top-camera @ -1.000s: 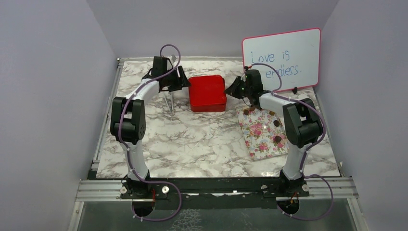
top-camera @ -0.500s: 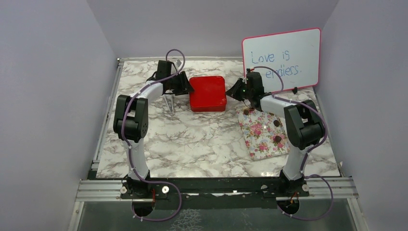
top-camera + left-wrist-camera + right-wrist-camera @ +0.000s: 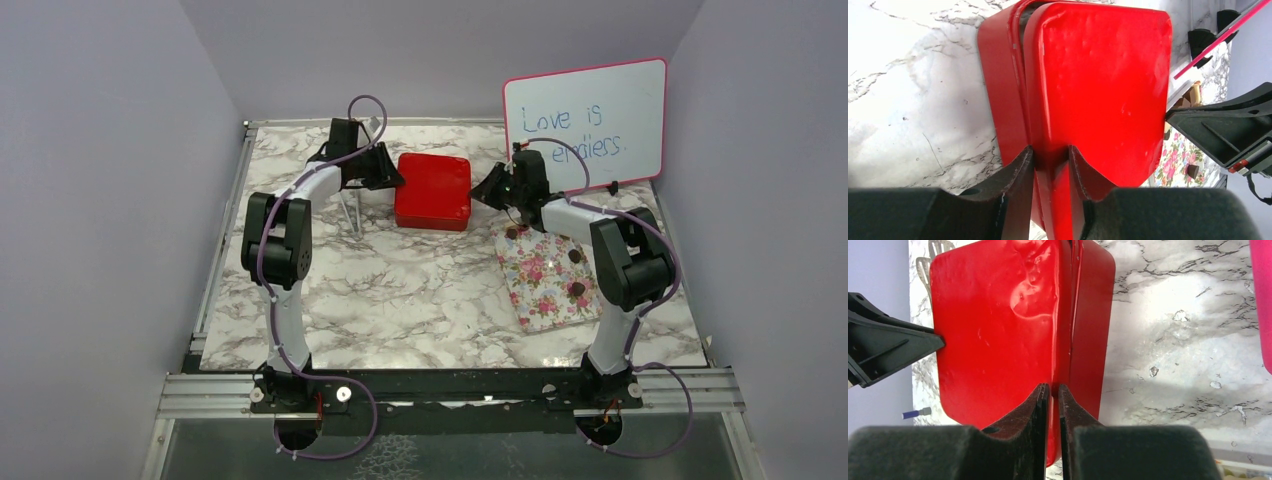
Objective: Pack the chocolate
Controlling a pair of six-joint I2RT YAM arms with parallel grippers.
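A red box (image 3: 432, 190) with its lid on stands at the back middle of the table. My left gripper (image 3: 392, 178) is at its left edge; in the left wrist view the left gripper (image 3: 1050, 155) has both fingers pressed on the red lid's (image 3: 1098, 75) rim. My right gripper (image 3: 482, 190) is at the box's right edge. The right wrist view shows the right gripper (image 3: 1053, 390) shut on the thin lid rim (image 3: 998, 325). Brown chocolate (image 3: 576, 255) pieces lie on a floral cloth (image 3: 545, 280) by the right arm.
A whiteboard (image 3: 585, 120) with a pink frame and blue writing leans at the back right. A thin metal utensil (image 3: 352, 212) stands left of the box. Purple walls close in the marble table (image 3: 400, 290) on three sides.
My left gripper has moved right onto the box's left edge and its jaws have closed on the lid rim. The right gripper has stayed shut on the right edge.
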